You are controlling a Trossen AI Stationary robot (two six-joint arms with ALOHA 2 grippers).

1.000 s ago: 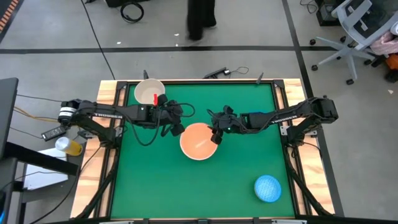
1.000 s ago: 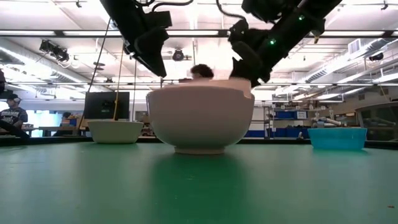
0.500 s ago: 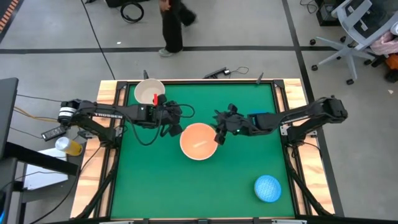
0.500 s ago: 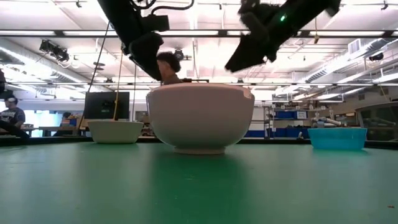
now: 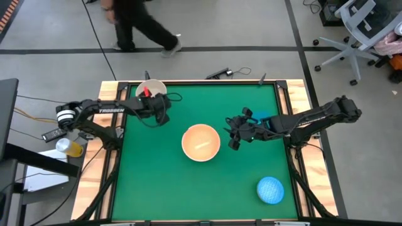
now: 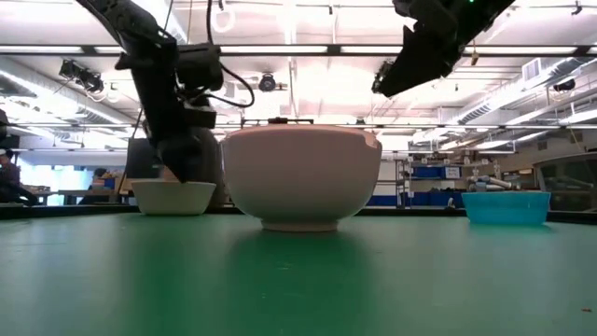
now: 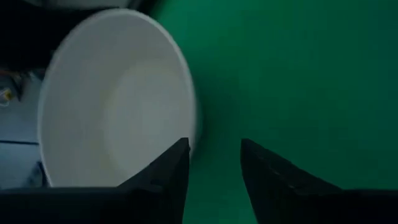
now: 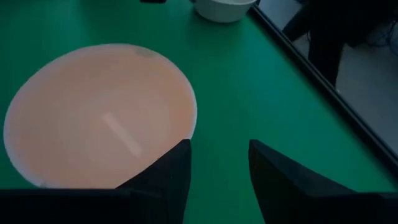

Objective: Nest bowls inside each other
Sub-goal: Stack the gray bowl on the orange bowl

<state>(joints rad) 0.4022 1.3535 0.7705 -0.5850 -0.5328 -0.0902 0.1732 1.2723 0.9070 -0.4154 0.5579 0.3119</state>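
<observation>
Overhead looks straight down, low looks level across the table; both share the tan-orange bowl [image 5: 201, 142]

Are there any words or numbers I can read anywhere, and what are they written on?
"TROSSEN": white letters on the left arm, just readable in the high view.
The right arm shows no lettering I can read.
The tan-orange bowl, white bowl and speckled blue bowl carry no words or numbers.
Signs in the room behind the table, in the low view, are too small to read.

One white bowl [image 5: 148, 90], one tan-orange bowl [image 5: 201, 142], one speckled blue bowl [image 5: 271, 189], two robot arms
</observation>
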